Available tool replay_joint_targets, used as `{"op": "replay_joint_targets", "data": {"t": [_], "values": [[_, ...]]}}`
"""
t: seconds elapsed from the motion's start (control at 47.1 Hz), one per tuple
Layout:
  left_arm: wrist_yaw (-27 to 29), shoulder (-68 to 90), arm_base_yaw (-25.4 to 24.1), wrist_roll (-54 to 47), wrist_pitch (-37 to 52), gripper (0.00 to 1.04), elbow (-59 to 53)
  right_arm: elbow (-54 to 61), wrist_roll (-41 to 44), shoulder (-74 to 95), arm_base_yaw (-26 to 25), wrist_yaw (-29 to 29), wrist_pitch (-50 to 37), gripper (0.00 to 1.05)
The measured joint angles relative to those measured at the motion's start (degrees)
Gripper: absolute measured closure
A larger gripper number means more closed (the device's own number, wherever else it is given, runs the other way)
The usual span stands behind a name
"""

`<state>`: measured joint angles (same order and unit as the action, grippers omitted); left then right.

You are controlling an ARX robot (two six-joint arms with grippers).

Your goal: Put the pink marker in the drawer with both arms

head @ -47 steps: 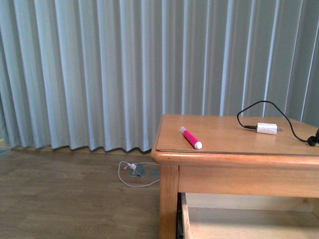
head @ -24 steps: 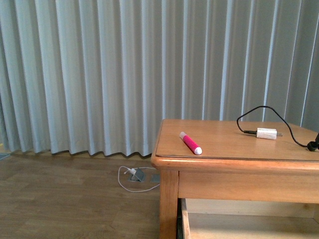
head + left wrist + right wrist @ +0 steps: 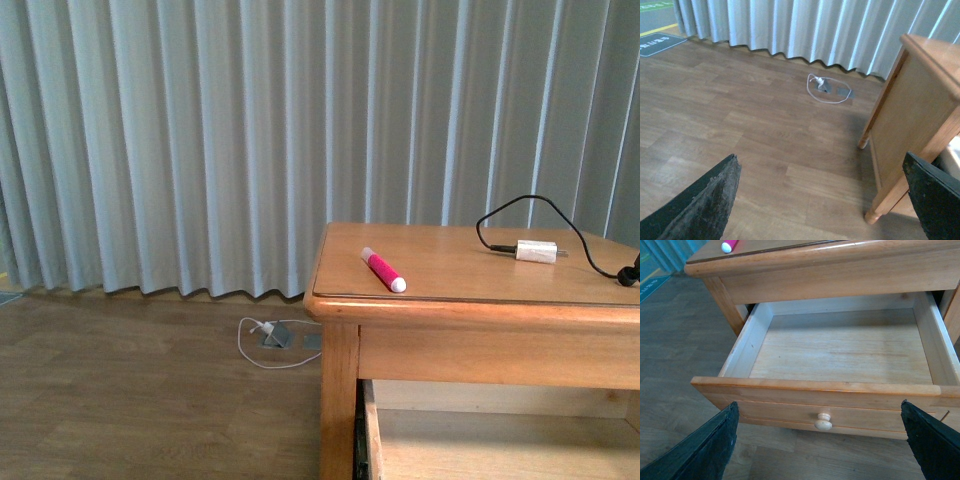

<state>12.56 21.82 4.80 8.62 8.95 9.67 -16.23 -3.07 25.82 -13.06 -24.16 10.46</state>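
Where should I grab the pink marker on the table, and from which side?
Take the pink marker across its pink middle, from above. It lies flat on the table, slanted toward the front edge, so close across its narrow width.

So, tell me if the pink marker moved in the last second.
No. The pink marker keeps its place and angle against the front edge of the table.

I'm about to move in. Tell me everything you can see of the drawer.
The drawer is light-brown wood and stands open, well out from under the table. Its panelled front carries one round pale knob. Inside, the side walls and plank bottom are pale, and nothing lies on the bottom. Apart from the table that holds it, nothing in view touches it.
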Motion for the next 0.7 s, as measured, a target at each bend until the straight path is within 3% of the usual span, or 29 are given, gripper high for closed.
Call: {"op": "replay_joint_targets", "data": {"t": [0.085, 0.149, 0.255, 0.446, 0.701], "values": [[-6.27, 12.2, -2.6, 0.17, 7.19, 0.06, 7.54, 0.0, 0.0, 0.0, 0.0, 0.0, 0.0, 0.08], [-11.74, 19.74, -2.01, -1.01, 10.86, 0.06, 12.04, 0.0, 0.0, 0.0, 0.0, 0.0, 0.0, 0.08], [-15.08, 31.21, 0.13, -3.15, 14.75, 0.06, 19.1, 0.0, 0.0, 0.0, 0.0, 0.0, 0.0, 0.08], [-17.31, 47.58, 5.42, -6.12, 15.04, 0.06, 32.02, 0.0, 0.0, 0.0, 0.0, 0.0, 0.0, 0.08], [-16.09, 64.78, 14.03, -9.88, 10.86, 0.06, 49.18, 0.0, 0.0, 0.0, 0.0, 0.0, 0.0, 0.08]]}}
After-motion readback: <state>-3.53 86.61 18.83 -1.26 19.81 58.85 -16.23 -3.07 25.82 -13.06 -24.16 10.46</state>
